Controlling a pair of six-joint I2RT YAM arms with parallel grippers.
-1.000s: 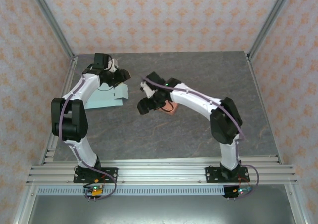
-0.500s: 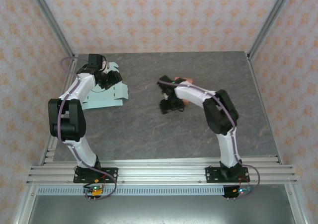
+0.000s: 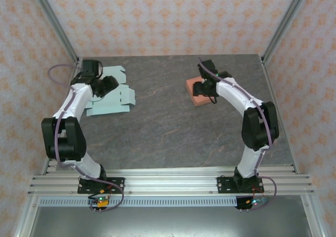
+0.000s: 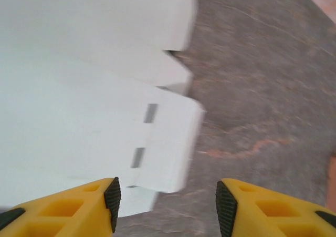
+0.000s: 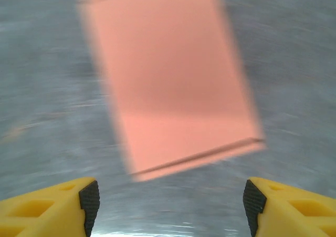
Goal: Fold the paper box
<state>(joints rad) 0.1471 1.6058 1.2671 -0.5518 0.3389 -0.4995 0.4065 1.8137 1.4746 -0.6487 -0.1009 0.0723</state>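
Observation:
A flat, unfolded pale blue paper box (image 3: 113,98) lies at the back left of the table; in the left wrist view it is a pale sheet (image 4: 79,90) with two slots and several flaps. My left gripper (image 3: 106,84) hovers over its left part, open (image 4: 167,205), with one flap's edge between the fingers and nothing gripped. A salmon folded box (image 3: 197,93) rests on the table at the back right. My right gripper (image 3: 208,85) is above it, open (image 5: 170,205), and the box (image 5: 168,74) lies ahead of the fingers, apart from them.
The grey marbled tabletop (image 3: 168,132) stretches bare between the two boxes and toward the near rail. Metal frame posts (image 3: 55,27) and patterned walls close in the left, back and right sides.
My right arm has swung from the table's middle to the back right, and the salmon box now lies there, free of the gripper. The left arm has drawn back toward the left wall.

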